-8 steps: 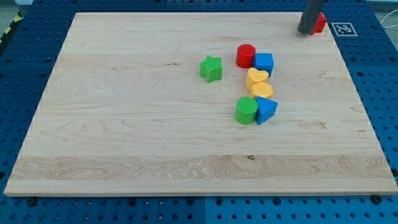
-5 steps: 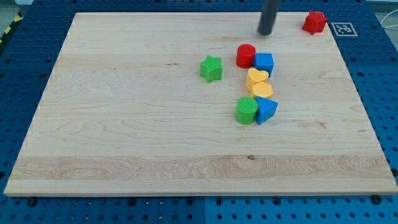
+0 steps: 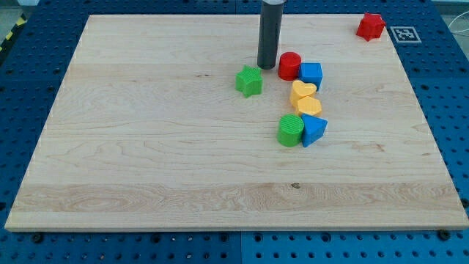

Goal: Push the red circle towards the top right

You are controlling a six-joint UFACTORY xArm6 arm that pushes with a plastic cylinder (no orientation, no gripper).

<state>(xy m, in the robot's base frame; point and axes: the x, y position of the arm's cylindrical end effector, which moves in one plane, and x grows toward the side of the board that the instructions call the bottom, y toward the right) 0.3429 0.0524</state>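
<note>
The red circle (image 3: pixel 289 66) lies a little above the board's middle, touching a blue block (image 3: pixel 311 75) on its right. My tip (image 3: pixel 266 67) stands just left of the red circle, close to its edge, with the green star (image 3: pixel 249 81) below-left of it. I cannot tell if the tip touches the circle.
A yellow heart block and a yellow hexagon block sit below the blue block. A green cylinder (image 3: pixel 291 130) and a blue triangle block (image 3: pixel 314 130) lie below them. A red star-like block (image 3: pixel 371 26) rests near the board's top right corner (image 3: pixel 388 16).
My tip has moved from the top right, beside the red star-like block, leftward and down to the left side of the red circle. No block has moved.
</note>
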